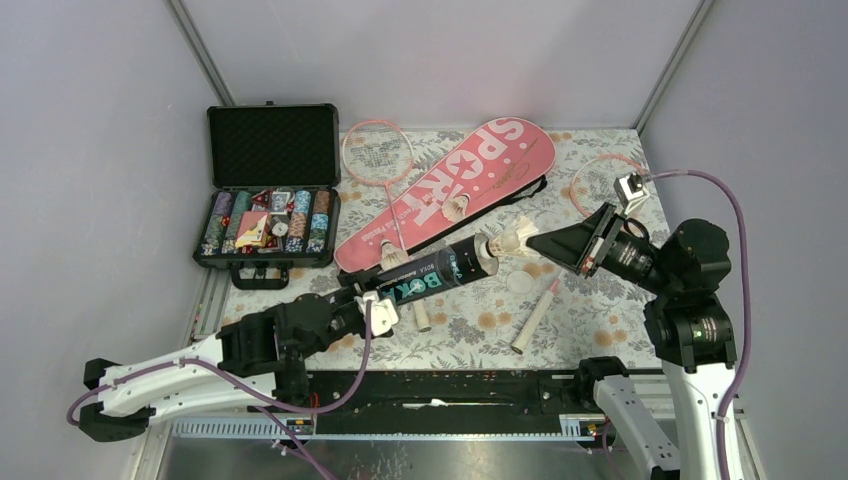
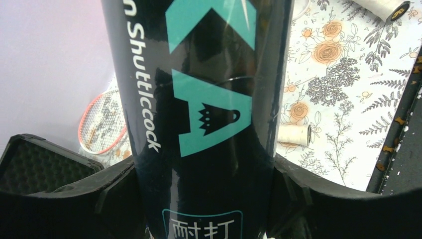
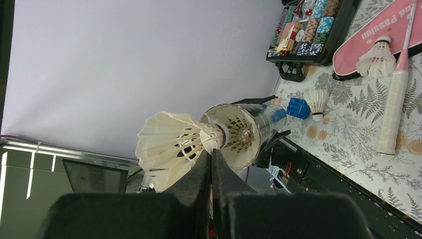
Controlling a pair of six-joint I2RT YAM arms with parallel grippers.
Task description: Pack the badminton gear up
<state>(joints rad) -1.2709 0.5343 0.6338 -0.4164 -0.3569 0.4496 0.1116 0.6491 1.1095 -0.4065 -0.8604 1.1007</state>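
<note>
My left gripper (image 1: 372,300) (image 2: 204,199) is closed around the long black tube (image 1: 440,270) (image 2: 204,99) near its closed end and holds it tilted off the table. My right gripper (image 1: 531,243) (image 3: 211,152) is shut on a white shuttlecock (image 1: 510,243) (image 3: 169,144), whose cork end sits at the tube's open mouth (image 3: 239,134). The pink SPORT bag (image 1: 450,190) lies behind, with a shuttlecock (image 1: 458,208) on it. One pink racket (image 1: 378,150) lies across the bag. The other racket (image 1: 535,315) is partly hidden by my right arm. Another shuttlecock (image 1: 392,258) rests by the bag's near end.
An open black case of poker chips (image 1: 270,190) stands at the back left. A small blue block (image 3: 297,108) and a loose shuttlecock (image 3: 316,102) lie on the floral cloth under the tube. A white round lid (image 1: 519,282) lies near the racket handle.
</note>
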